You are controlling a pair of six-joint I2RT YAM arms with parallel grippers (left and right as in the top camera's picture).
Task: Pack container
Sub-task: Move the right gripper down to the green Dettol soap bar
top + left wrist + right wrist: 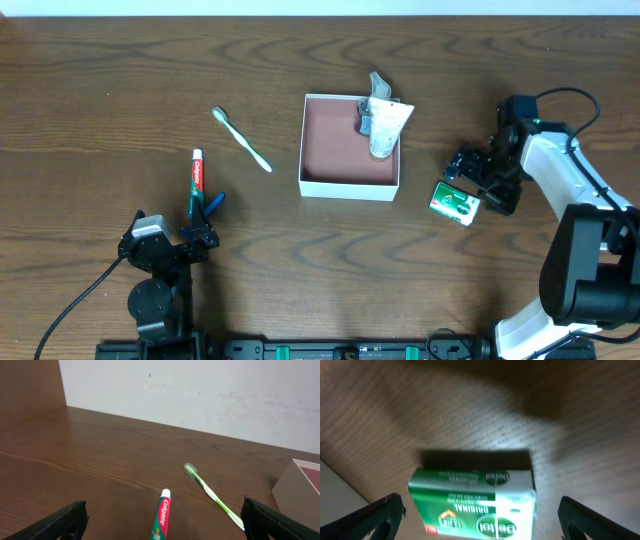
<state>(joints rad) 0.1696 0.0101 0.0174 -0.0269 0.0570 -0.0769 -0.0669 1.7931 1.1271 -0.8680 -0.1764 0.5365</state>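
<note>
The container (349, 183), a square white-walled box with a reddish-brown inside, sits mid-table; its corner shows in the left wrist view (295, 485). A white tube (386, 128) and a crumpled grey packet (376, 92) lie in its far right corner. A green-and-white soap box (455, 202) lies right of the container; my right gripper (478, 180) is open just above it, its fingers on either side of the soap box (472, 505) in the right wrist view. My left gripper (203, 225) is open near the front left, just short of the red-green toothpaste tube (197, 180) (161, 520). A green toothbrush (242, 140) (210, 492) lies beyond.
The table is dark wood (120, 80). A white wall (200, 390) rises behind its far edge. Black cables run from the arm bases at the front left and by the right arm.
</note>
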